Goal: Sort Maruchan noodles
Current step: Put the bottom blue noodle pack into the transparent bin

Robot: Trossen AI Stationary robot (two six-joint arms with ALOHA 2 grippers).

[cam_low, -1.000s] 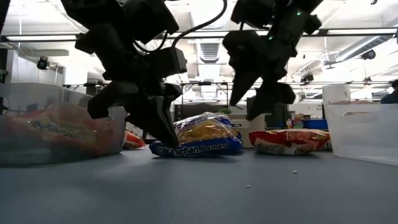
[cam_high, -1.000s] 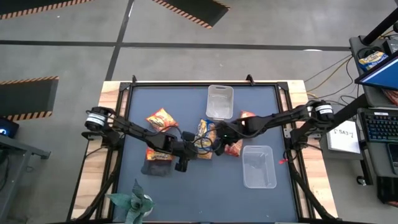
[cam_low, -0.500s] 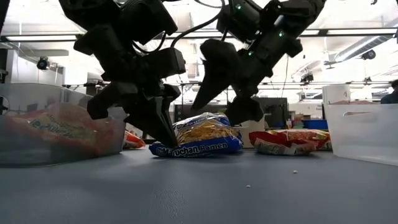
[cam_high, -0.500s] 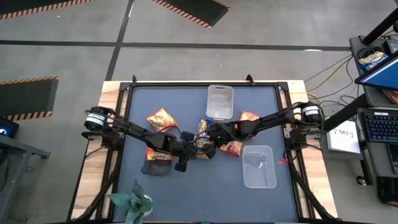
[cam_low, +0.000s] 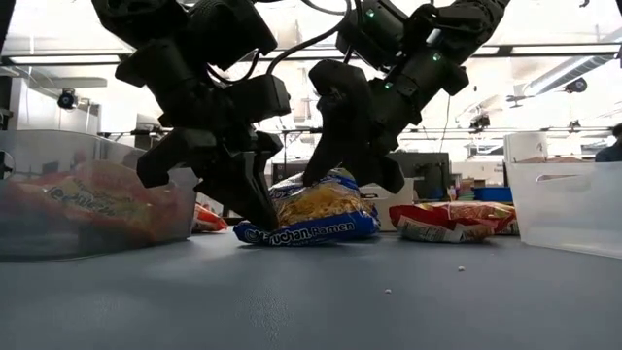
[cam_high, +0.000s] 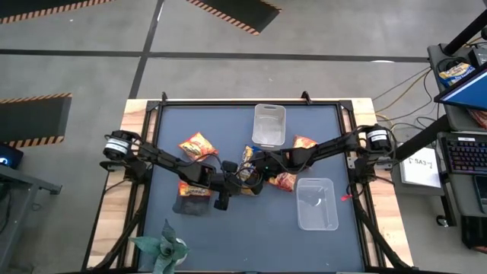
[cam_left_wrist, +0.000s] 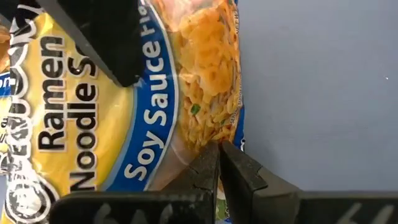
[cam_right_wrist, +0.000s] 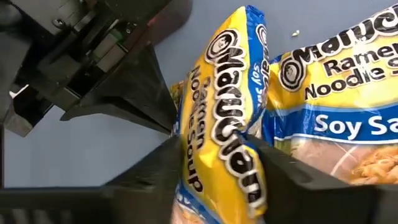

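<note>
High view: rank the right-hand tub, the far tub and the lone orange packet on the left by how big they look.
1. Right-hand tub: largest, and clearly bigger than the next.
2. Far tub.
3. Orange packet: clearly smallest.

From above I'm getting even, soft light on the bench (cam_high: 228, 228), with only faint shadows lying under the arms. At bench level the ceiling strip lights (cam_low: 321, 53) are glaring straight into the lens, so both arms are showing as near-black silhouettes against a washed-out room. The near bench surface is blurring in that view. On the left wrist camera the dark fingers (cam_left_wrist: 208, 177) are sitting soft and out of focus, while the packet print (cam_left_wrist: 62, 118) is reading sharp.
</note>
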